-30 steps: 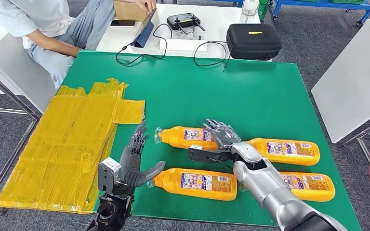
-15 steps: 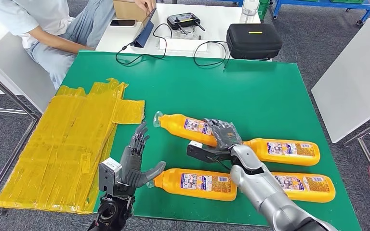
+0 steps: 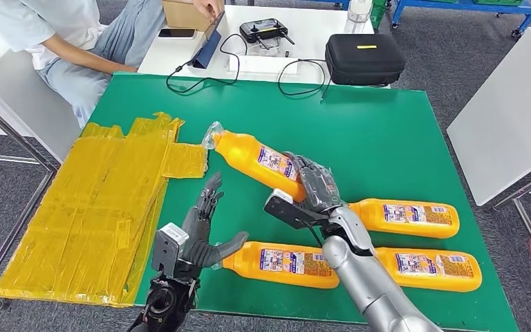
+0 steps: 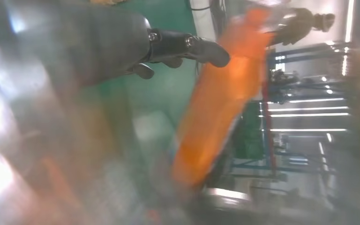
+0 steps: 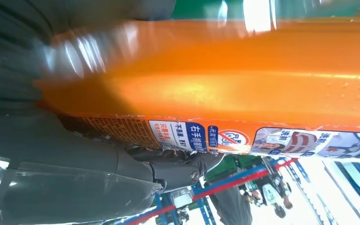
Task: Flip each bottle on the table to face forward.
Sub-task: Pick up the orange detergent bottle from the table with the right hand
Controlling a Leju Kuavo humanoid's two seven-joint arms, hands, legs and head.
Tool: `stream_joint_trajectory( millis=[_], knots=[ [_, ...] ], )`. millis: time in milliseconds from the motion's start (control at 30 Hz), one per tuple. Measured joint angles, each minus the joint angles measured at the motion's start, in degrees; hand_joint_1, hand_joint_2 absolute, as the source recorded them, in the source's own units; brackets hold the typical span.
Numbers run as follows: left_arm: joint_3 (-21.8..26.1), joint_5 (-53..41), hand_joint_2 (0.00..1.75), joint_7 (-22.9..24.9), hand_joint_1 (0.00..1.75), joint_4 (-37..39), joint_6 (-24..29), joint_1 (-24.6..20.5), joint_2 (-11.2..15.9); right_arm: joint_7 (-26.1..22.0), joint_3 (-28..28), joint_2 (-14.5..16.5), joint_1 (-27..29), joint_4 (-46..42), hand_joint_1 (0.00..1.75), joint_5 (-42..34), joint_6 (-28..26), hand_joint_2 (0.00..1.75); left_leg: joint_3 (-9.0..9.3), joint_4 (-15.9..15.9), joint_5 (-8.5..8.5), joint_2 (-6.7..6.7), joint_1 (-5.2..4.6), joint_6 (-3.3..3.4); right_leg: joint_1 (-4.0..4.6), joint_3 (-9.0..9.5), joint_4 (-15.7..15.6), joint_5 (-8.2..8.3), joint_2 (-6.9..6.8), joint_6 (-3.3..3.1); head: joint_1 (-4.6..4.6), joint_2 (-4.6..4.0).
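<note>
Your right hand (image 3: 316, 188) grips the lifted bottle (image 3: 252, 158) at its lower body; the bottle is clear of the green table (image 3: 359, 131), tilted, its capped neck pointing away from the robot and toward the yellow sheets (image 3: 104, 200); the right wrist view shows the fingers (image 5: 183, 171) wrapped under the orange body with the printed label beside them. Your left hand (image 3: 204, 232) holds nothing — fingers apart, palm raised, overlapping in the head view the neck of the near bottle (image 3: 283, 263), though I cannot tell whether it touches; the left wrist view is blurred, showing little beyond dark fingers (image 4: 187, 47) and an orange shape.

Two further bottles lie flat on the table: one to the right of the held bottle (image 3: 408, 216), one at the near right edge (image 3: 429, 268); all three lying bottles show a label upward.

Judgement: the step in hand is the turning of the first bottle — lifted, not yet set down; three appear untouched, so the task stands early. The next move calls for a roll of the wrist to bring the correct face forward, then a controlled lowering onto bare green, apart from the neighbouring bottles; the grip sits low on a long body, so watch for the neck end swinging or the bottle slipping as it turns.
</note>
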Motion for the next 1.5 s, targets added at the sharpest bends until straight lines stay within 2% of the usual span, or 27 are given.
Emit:
stream_joint_trajectory(
  millis=[200,333,500,833,1133,1500],
  knots=[
    [-1.1,4.8,1.75,8.6,0.00,0.1,-3.0,-3.1,0.5,-4.1,-1.5,2.1,4.5,-9.1,1.75,-11.2,-0.8,1.75,-0.01,0.0,0.00,-0.01,0.01,0.00,0.01,-0.02,0.0,0.00,0.00,0.00,-0.01,0.00],
    [-2.0,6.8,1.75,10.4,0.00,0.1,-3.3,-6.9,1.5,-7.1,-1.5,3.1,7.6,-14.9,1.75,-19.4,1.0,1.75,-0.01,0.0,0.00,-0.02,0.02,-0.01,0.02,-0.02,0.0,0.00,0.00,0.00,0.00,0.00],
    [-3.0,8.4,1.75,11.8,0.00,0.0,-1.6,-11.3,2.4,-8.7,-0.2,3.9,10.2,-19.4,1.75,-23.5,2.1,1.75,-0.01,0.0,0.00,-0.01,0.02,-0.01,0.02,-0.01,0.0,0.00,0.00,0.00,0.01,0.00],
    [-2.8,12.2,1.75,12.6,0.00,-0.7,0.2,-16.0,4.1,-9.1,3.4,4.1,12.2,-21.2,1.75,-24.8,3.1,1.75,-0.01,0.0,0.01,-0.01,0.02,-0.01,0.02,-0.01,0.0,0.00,0.00,0.00,0.00,0.00],
    [-2.7,12.9,1.75,12.9,0.00,-2.1,0.3,-17.0,5.2,-9.2,4.5,4.1,12.5,-21.1,1.75,-24.7,3.1,1.75,-0.01,0.0,0.01,0.00,0.02,-0.01,0.01,-0.01,0.0,-0.01,0.00,-0.01,0.01,0.00],
    [-2.6,15.3,1.75,13.6,0.00,-2.8,-0.3,-17.0,5.6,-9.5,6.8,4.2,12.6,-18.7,1.75,-17.0,-1.8,1.75,-0.01,0.0,0.00,0.00,0.02,-0.01,0.02,-0.02,0.0,-0.01,0.00,-0.01,0.00,0.00]
  ],
)
